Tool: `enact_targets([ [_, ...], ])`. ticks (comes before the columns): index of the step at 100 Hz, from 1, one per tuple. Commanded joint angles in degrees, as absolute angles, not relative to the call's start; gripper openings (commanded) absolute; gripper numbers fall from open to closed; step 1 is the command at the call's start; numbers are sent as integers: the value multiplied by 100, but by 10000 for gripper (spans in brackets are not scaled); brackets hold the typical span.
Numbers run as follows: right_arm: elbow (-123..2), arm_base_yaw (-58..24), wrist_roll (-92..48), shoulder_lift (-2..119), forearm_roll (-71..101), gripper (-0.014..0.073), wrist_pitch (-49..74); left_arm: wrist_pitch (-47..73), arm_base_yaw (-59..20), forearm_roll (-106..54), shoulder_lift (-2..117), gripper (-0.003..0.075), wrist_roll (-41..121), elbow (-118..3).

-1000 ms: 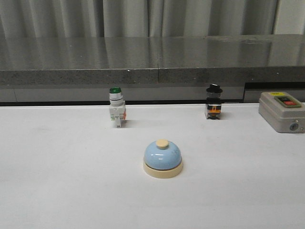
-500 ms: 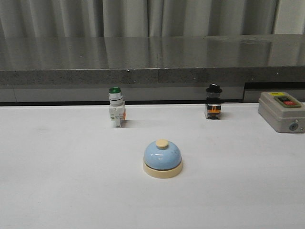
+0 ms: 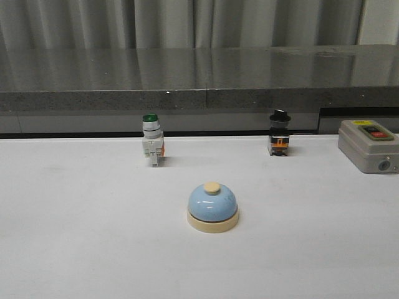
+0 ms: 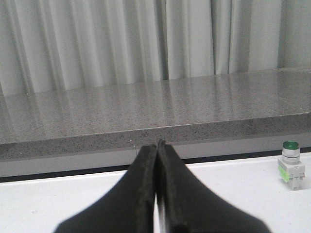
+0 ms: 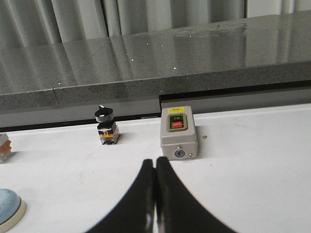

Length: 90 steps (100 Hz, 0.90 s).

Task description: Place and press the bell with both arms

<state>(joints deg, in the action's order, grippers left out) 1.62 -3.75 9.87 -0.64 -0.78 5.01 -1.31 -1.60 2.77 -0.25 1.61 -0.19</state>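
The light-blue bell (image 3: 212, 207) with a cream base and cream button stands on the white table, near the middle of the front view. Its edge also shows in the right wrist view (image 5: 8, 208). Neither arm shows in the front view. My left gripper (image 4: 157, 145) is shut and empty above the table, far from the bell, which is out of its view. My right gripper (image 5: 155, 162) is shut and empty, with the bell off to its side.
A green-capped white pushbutton switch (image 3: 151, 141) stands behind the bell to the left and shows in the left wrist view (image 4: 291, 161). A black-knobbed switch (image 3: 279, 133) stands back right. A grey box with red and black buttons (image 3: 369, 145) sits far right. A grey stone ledge (image 3: 199, 81) runs behind.
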Motion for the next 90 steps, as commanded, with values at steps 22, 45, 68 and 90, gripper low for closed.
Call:
enact_targets([
  [22,52,-330,943,-177,-56,-64,-30,-564,-167,253,-209,-21,107,295],
  [45,-2,-330,943,-177,-56,-64,-132,-564,-167,253,-209,-21,107,295],
  [68,-1062,-330,943,142,-56,-64,1107,-564,-167,253,-209,-21,107,295],
  [90,-2458,-330,943,1419,-56,-64,2415,-564,-167,253,-209,-21,107,295],
])
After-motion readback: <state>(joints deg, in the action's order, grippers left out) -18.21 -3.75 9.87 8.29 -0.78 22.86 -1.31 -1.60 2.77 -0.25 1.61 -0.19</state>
